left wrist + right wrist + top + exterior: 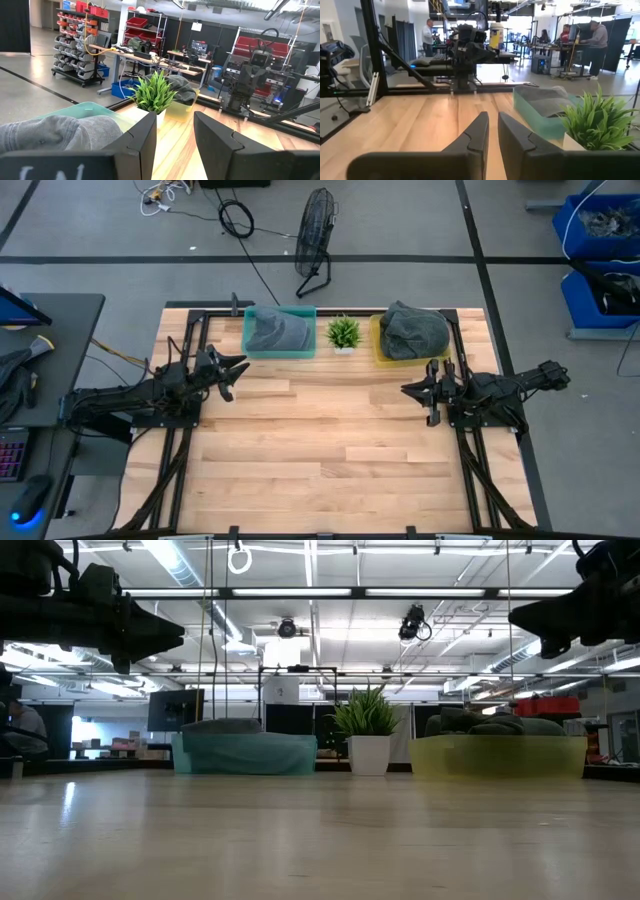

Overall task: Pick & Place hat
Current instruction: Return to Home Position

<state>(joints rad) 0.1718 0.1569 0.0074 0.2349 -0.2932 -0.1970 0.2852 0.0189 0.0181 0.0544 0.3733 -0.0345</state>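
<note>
Caps lay in the blue bin (279, 332) and yellow bin (411, 336); my left fingers (231, 373) and right fingers (429, 391), both spread and empty, needed only to retract home.

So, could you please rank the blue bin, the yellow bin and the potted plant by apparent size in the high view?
1. Blue bin and yellow bin: they look about alike, too close to rank.
2. Potted plant: clearly smallest.

Plant (344, 333) between two bins (279, 332) (410, 335), a cap (277, 330) (414, 329) in each
</note>
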